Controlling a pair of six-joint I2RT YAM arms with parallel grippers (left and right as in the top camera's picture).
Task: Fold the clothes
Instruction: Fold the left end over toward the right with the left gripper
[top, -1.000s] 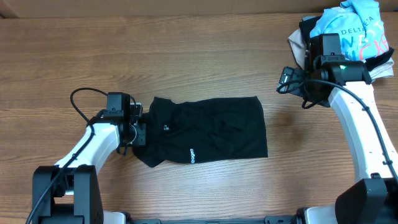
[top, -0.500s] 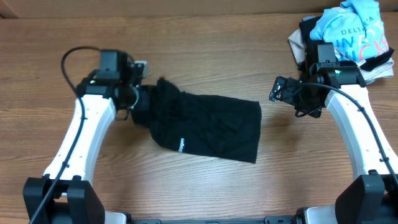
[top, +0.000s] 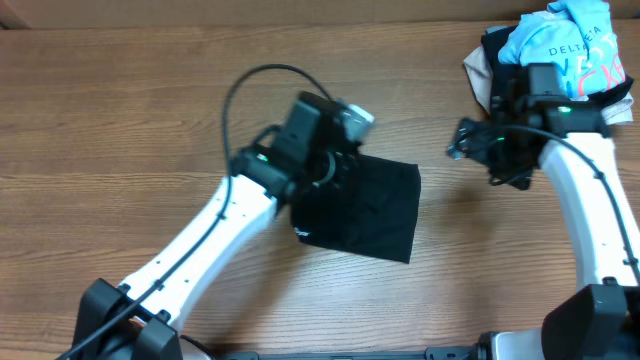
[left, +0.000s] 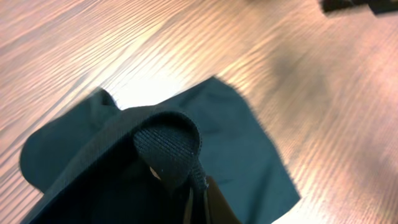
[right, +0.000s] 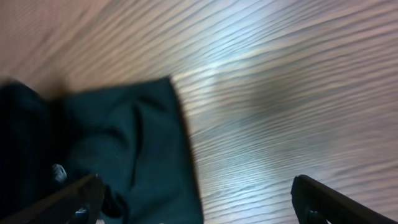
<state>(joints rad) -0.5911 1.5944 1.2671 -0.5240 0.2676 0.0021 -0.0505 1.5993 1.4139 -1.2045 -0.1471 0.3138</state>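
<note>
A black shirt (top: 378, 205) lies bunched near the middle of the wooden surface (top: 120, 90). Its right part is flat on the wood and its left end is gathered up under the left arm, which reaches in diagonally from the lower left.

From overhead, the left tool (top: 330, 172) sits over that raised end, but the wrist housing hides the grip itself. The left wrist camera fills the gap. It shows a thick fold of dark ribbed fabric pinched in the left tool (left: 198, 202), with the jaws closed tight on it. The rest of the shirt (left: 239, 146) drapes down to the surface below, one square corner spread flat.

The right tool (top: 468, 140) hangs over bare wood just right of the shirt, apart from it. Overhead, its spread is hard to read. The right wrist camera shows its two fingers set wide and holding nothing (right: 196, 183), with the shirt's near corner (right: 124, 143) at the left of the frame and open wood grain between the fingers.

Only the overhead view takes in the far right corner, where a light-blue tee (top: 560, 40) with printed lettering sits on a pile with a beige garment (top: 478, 72), well apart from the shirt. A small white print (top: 300, 232) shows near the shirt's lower left edge.
</note>
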